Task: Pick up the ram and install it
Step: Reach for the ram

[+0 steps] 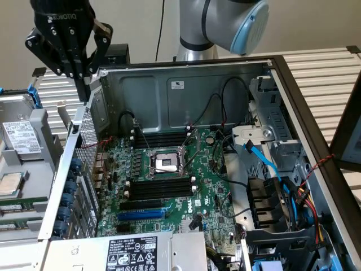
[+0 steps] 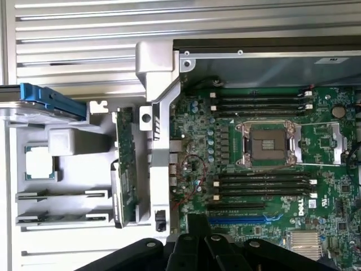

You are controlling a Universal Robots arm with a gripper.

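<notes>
Slatted bench [image 1: 318, 65], open PC case [image 1: 186, 99]. Gripper [image 1: 84, 86] pinched together, empty, over the case wall. Ram [image 2: 125, 169], a green stick, stands on edge in gray tray [image 2: 73, 144] below it, well apart.

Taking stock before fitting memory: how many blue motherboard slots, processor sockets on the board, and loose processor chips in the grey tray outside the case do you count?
blue slot: 1
processor socket: 1
loose processor chip: 1
Total: 3

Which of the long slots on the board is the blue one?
The blue slot, alone in that colour: it lies beyond one bank of black slots, on the side away from the processor socket. The rest are black.
</notes>
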